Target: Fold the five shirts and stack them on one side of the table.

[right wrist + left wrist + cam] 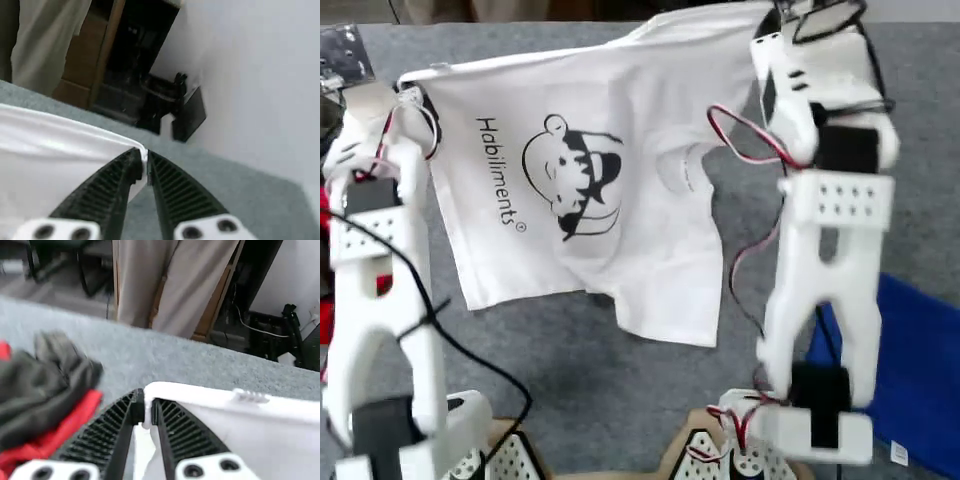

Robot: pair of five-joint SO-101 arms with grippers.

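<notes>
- Two corners of a white cotton shirt with a black cartoon print [590, 190] pinched, cloth stretched between them above the grey felt table [620, 400].
- Left gripper [145, 407] clamped on one shirt corner.
- Right gripper [144, 162] closed on the other corner.
- Beside the shirt's left-gripper end: crumpled red and dark grey clothes [45, 400].
- Near the shirt's right-gripper side: blue fabric [920, 370].

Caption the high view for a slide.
The left gripper and right gripper pinch the far edge of a white printed shirt over the grey table; blue cloth at right.
</notes>
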